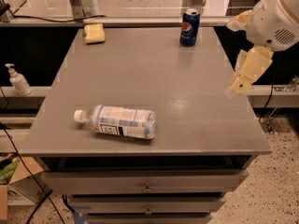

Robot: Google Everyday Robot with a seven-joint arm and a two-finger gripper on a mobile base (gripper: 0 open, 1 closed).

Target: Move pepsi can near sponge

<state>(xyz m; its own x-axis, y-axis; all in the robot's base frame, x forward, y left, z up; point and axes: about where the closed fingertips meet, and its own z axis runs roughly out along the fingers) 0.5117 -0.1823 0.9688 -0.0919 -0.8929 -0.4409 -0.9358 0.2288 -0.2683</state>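
Pepsi can [190,27]: dark blue, round red-white-blue logo, silver top, upright close to the far edge of the desk [163,73], toward the right corner. Sponge [94,33]: pale-yellow rounded block, flat by the far left corner, well apart. Hand [238,84]: over the right edge, touching neither.

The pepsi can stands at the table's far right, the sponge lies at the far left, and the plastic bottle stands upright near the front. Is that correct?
No: the plastic bottle lies on its side near the front, as the camera view shows. The pepsi can and sponge are as you say. The tool hangs at the right edge of the table.
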